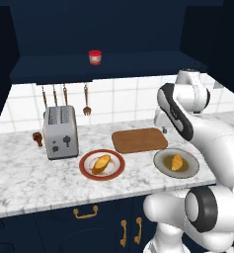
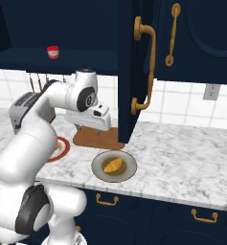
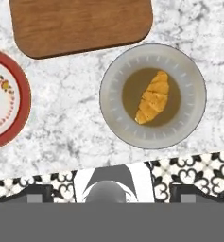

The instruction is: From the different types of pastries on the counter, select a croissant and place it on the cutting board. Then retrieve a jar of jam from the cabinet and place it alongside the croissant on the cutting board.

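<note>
Your croissant (image 3: 153, 97) is small, curved, orange-brown, ridged, sitting centred on the grey plate (image 3: 114, 118) near the table's front edge, just beside the cutting board (image 3: 80, 23). Can't tell the jaws' state.

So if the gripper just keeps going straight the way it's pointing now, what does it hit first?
Probably the grey plate holding the croissant: the hand view looks straight down on it, near centre. Depth is unclear, so it might meet the croissant itself or the plate rim.
</note>
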